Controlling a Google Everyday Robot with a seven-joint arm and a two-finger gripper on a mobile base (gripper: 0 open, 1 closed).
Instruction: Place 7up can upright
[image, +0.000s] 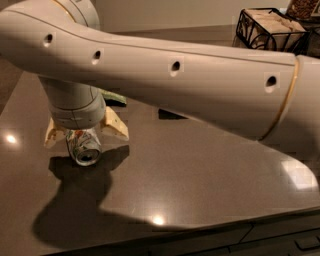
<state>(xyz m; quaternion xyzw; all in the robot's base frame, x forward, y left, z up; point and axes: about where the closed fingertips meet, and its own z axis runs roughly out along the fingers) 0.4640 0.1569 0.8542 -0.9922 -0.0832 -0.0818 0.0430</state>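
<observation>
Flanking the 7up can from either side, the gripper hangs low over the left part of the dark table, its cream fingers still wide apart around the can. The can is not upright. Its long axis is tilted, with one round silver end facing the camera and downward and the other end hidden beneath the wrist. Whether the lower end touches the table cannot be told; a shadow lies directly under it. A green bag shows partly behind the wrist. A wire basket stands at the far right.
</observation>
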